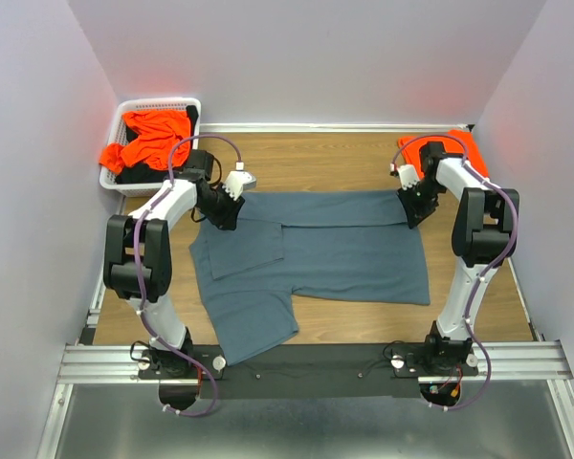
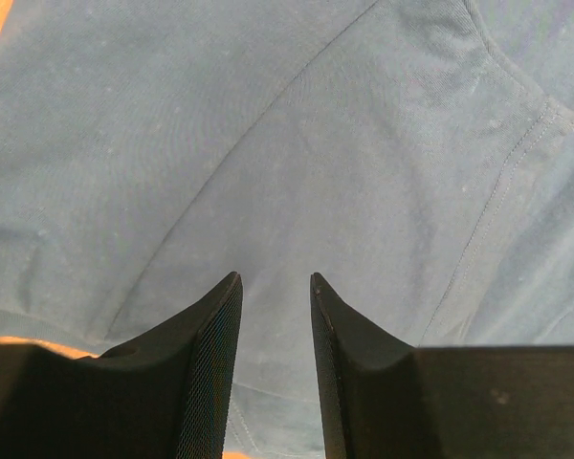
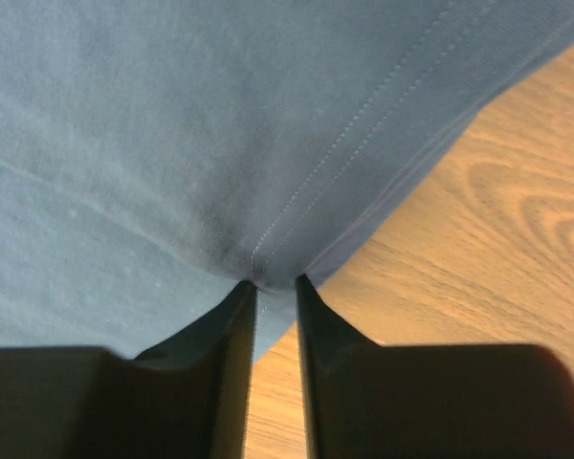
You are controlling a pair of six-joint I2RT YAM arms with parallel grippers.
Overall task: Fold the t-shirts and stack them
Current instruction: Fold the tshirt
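Note:
A slate blue-grey t-shirt (image 1: 344, 253) lies spread on the wooden table (image 1: 316, 158), its top edge folded down and one sleeve folded in at the left. My left gripper (image 1: 225, 208) is low over its upper left part. In the left wrist view the left gripper (image 2: 275, 277) is open, with flat cloth (image 2: 268, 143) between and beyond the fingers. My right gripper (image 1: 416, 206) is at the shirt's upper right corner. In the right wrist view it (image 3: 275, 280) is closing on the stitched hem (image 3: 172, 115), and the cloth puckers at the tips. Orange t-shirts (image 1: 153, 134) lie in the basket.
The white slotted basket (image 1: 163, 102) stands at the back left corner. Another orange shirt (image 1: 464, 143) lies at the back right behind the right arm. White walls close in the table on three sides. Bare wood (image 3: 497, 239) shows beside the shirt's right edge.

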